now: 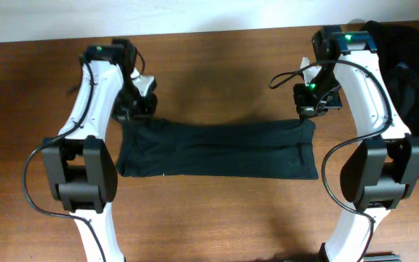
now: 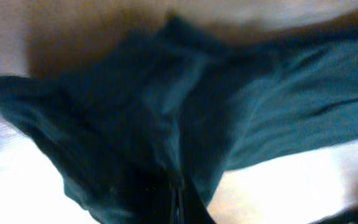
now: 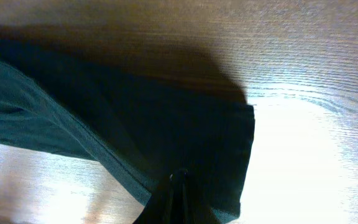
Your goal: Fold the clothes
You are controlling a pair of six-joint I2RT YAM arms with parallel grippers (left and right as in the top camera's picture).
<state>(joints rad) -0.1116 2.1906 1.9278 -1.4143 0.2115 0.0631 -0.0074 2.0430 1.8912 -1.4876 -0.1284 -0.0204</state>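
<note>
Left fingers [image 2: 194,210] and right fingers [image 3: 162,210] pinch black garment [image 1: 217,149] corners.

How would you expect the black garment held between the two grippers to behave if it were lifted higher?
Probably floppy: the garment's gripped edge is held up off the table, with soft creases, so its middle would likely sag between the gripped ends. It looks thin, so likely light.

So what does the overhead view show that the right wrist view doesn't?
Only overhead: the left arm, the right arm, the whole black garment stretched between them, and a pile of dark clothes beside the right arm. Only right wrist: the right fingers shut on the garment's edge, close up. Both: that garment held over the wooden table.
</note>
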